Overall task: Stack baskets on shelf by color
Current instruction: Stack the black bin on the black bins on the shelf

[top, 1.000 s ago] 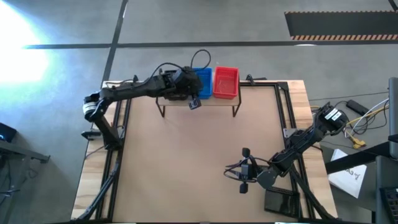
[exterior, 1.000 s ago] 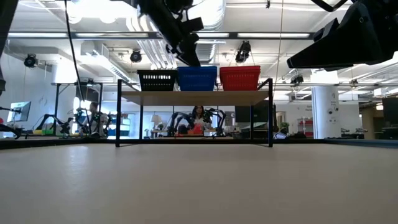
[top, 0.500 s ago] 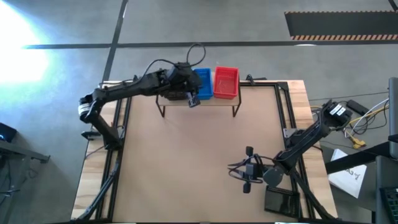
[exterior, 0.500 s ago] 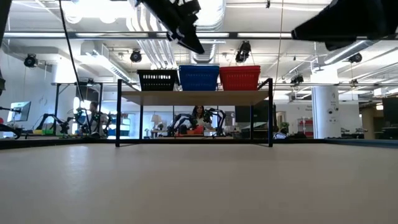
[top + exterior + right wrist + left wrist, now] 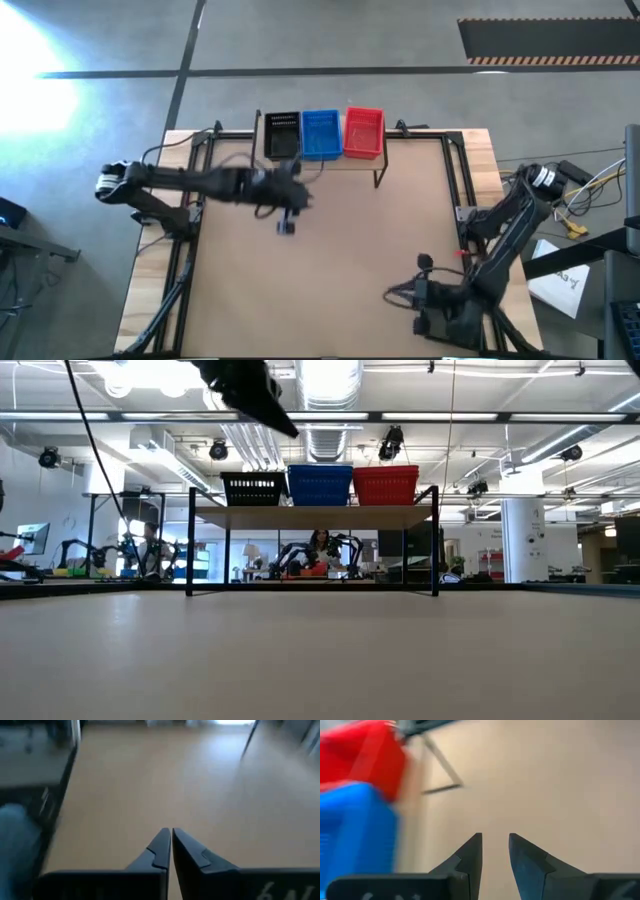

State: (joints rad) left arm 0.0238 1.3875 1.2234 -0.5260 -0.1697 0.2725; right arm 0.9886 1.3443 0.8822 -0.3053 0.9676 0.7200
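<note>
Three basket stacks stand side by side on the shelf [image 5: 330, 160] at the table's far edge: black [image 5: 281, 135], blue [image 5: 320, 133] and red [image 5: 364, 132]. The low view shows black [image 5: 252, 489], blue [image 5: 319, 485] and red [image 5: 386, 485] resting by their bottoms on the plank [image 5: 310, 515]. My left gripper [image 5: 288, 218] hovers over the table on the near side of the shelf, narrowly open [image 5: 495, 845] and holding nothing. My right gripper [image 5: 398, 293] is shut [image 5: 171, 837] near the table's near right corner.
The shelf stands on thin black wire legs [image 5: 190, 545], with open space under the plank. The bare tabletop [image 5: 330, 260] stretches between the two grippers. Black frame rails [image 5: 465, 190] run along the table's right side. Beyond the table lies a workshop with other robot stations.
My left gripper has pulled back from above the shelf's left part toward the table's near edge, the arm folding back leftward, and the black basket now shows uncovered. My right gripper has drawn toward the near right corner. The baskets have stayed put.
</note>
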